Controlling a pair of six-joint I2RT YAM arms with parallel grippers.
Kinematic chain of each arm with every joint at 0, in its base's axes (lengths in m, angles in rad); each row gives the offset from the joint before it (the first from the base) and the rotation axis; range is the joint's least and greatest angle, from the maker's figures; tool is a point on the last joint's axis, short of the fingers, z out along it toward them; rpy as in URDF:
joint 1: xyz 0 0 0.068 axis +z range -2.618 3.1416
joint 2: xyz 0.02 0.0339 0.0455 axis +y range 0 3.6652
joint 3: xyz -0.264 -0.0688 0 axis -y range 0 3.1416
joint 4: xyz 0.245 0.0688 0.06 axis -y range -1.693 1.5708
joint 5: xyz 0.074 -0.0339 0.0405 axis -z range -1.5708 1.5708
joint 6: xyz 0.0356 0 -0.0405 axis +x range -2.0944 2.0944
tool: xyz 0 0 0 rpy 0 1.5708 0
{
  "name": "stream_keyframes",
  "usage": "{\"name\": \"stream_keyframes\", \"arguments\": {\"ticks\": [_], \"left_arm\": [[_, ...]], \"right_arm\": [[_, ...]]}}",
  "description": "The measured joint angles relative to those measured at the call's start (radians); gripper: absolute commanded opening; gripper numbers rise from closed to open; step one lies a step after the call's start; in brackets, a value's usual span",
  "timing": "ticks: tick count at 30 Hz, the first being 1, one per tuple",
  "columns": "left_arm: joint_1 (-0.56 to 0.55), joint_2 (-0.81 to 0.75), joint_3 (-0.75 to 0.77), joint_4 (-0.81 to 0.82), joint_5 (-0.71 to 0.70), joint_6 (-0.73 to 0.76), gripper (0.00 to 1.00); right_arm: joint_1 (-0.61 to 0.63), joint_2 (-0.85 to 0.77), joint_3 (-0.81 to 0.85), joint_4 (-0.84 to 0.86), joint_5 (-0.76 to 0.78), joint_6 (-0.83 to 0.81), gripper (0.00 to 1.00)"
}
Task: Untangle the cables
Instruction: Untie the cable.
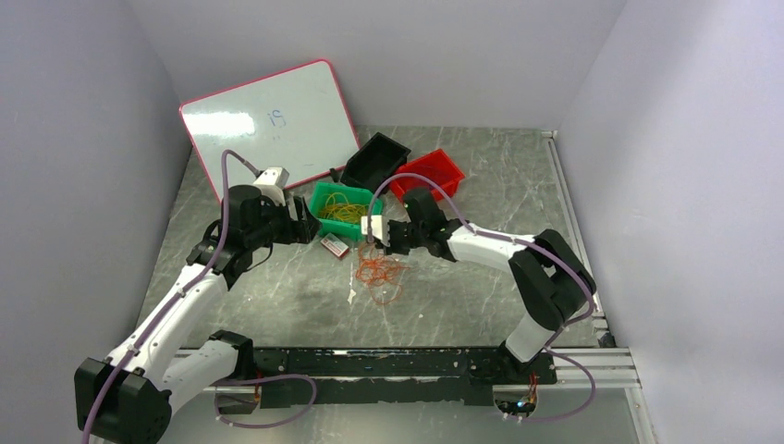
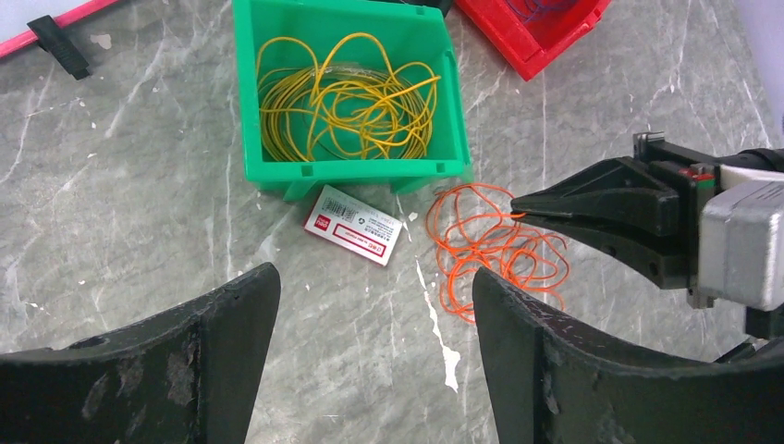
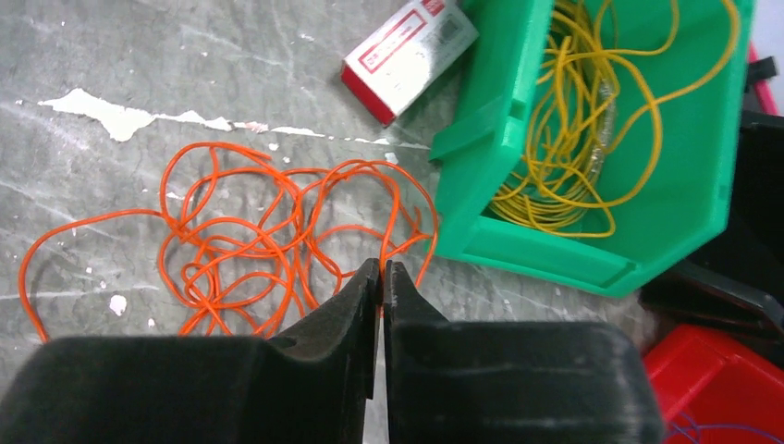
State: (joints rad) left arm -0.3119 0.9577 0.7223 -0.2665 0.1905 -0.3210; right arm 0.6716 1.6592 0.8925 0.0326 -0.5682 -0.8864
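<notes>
the orange cables (image 2: 481,242) are lying in a messy pile on the table (image 2: 139,185), just beside the green bin (image 2: 351,171). the yellow cables (image 2: 342,102) are sitting inside that bin. the right gripper (image 3: 381,273) is pressing its fingers together at the pile. the left gripper (image 2: 374,277) is holding its fingers wide apart.

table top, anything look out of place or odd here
A small red-and-white box lies on the table in front of the green bin, left of the orange cables, unlike anything else there. Beside it the surface shows white flaked patches.
</notes>
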Motion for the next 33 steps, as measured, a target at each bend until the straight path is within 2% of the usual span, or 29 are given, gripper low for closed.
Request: {"name": "stream_keyframes", "arguments": {"ticks": [3, 8, 12, 18, 25, 29, 33], "left_arm": [[0.000, 0.000, 0.000, 0.000, -0.002, 0.000, 0.80], [0.000, -0.003, 0.000, 0.000, -0.003, 0.000, 0.81], [0.001, -0.034, -0.004, 0.010, 0.016, 0.000, 0.83], [0.002, -0.091, -0.014, 0.088, 0.114, -0.005, 0.85], [-0.010, -0.046, -0.013, 0.204, 0.253, -0.023, 0.88], [-0.068, -0.005, -0.011, 0.281, 0.284, -0.054, 0.87], [-0.194, 0.050, -0.007, 0.360, 0.285, -0.069, 0.87]], "right_arm": [[-0.004, -0.027, -0.010, 0.024, 0.010, 0.039, 0.02], [-0.009, -0.122, -0.023, 0.037, 0.014, 0.157, 0.05], [-0.010, -0.195, 0.011, -0.016, 0.027, 0.274, 0.00], [-0.011, -0.358, 0.037, -0.084, 0.076, 0.439, 0.00], [-0.011, -0.578, 0.037, -0.114, 0.154, 0.665, 0.00], [-0.011, -0.692, 0.037, -0.113, 0.238, 0.787, 0.00], [-0.011, -0.749, 0.043, -0.107, 0.300, 0.912, 0.00]]}}
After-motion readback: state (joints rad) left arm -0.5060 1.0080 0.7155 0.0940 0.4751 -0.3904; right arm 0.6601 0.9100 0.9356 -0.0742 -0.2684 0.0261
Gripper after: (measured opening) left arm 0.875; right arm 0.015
